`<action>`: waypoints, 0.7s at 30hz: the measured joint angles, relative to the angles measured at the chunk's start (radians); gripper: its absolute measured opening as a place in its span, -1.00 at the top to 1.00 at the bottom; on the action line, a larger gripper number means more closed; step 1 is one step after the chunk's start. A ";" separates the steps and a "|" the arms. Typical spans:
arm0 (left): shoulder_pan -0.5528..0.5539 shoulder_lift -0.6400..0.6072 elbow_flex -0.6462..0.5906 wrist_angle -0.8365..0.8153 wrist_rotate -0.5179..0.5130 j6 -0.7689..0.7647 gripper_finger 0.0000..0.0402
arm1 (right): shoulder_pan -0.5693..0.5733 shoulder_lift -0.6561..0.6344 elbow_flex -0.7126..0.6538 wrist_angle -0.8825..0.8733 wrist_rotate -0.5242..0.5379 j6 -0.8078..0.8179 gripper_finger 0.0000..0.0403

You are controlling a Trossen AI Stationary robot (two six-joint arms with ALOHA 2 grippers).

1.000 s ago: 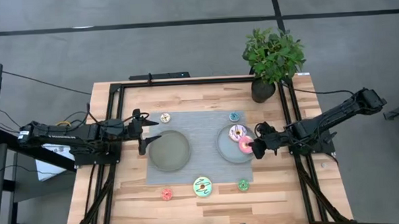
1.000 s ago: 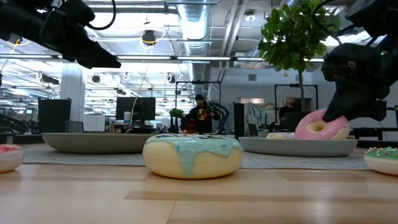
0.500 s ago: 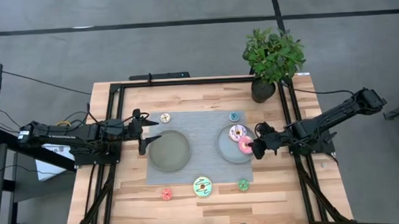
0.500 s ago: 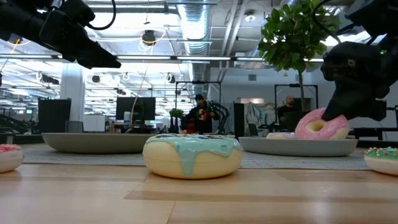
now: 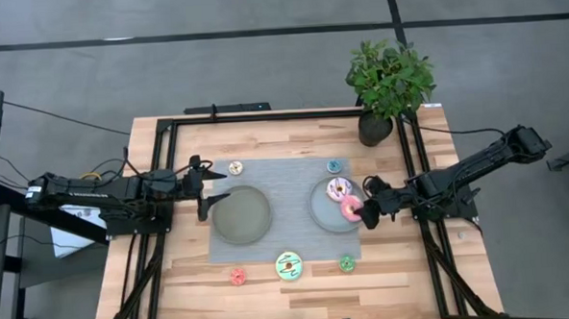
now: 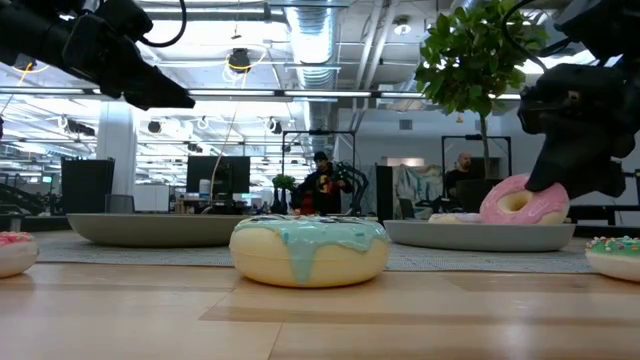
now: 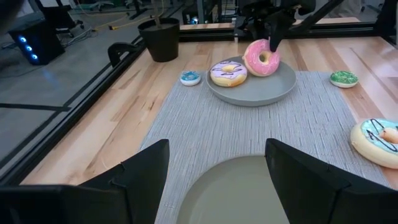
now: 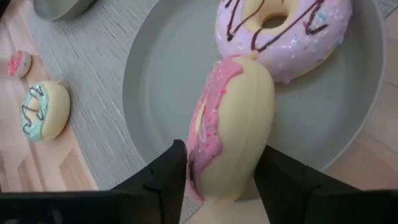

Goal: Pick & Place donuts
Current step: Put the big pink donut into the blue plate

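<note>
Pink donut (image 8: 233, 127) stands on edge between the right gripper (image 8: 221, 171)'s spread fingers, at the plate (image 8: 155, 81)'s four o'clock rim; it should withdraw straight back.

One camera hangs overhead, looking straight down on the whole pale wooden table (image 5: 290, 275) and both arms. Another sits at tabletop level, very close to the mint-green iced ring donut (image 6: 310, 250), facing level across into the office beyond. Each wrist camera looks forward past its own dark fingers. The left one faces across the woven grey mat (image 7: 205, 124). The right sits nearly against the pink iced donut (image 8: 233, 134), which all four views share.
</note>
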 joint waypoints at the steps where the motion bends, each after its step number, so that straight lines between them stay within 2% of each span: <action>1: 0.000 0.000 0.000 0.002 0.000 0.001 -0.29 | 0.000 0.000 0.000 -0.002 -0.005 0.001 0.14; 21: 0.000 0.000 0.000 0.007 0.001 0.005 -0.29 | -0.002 0.000 0.000 -0.007 -0.010 -0.060 0.24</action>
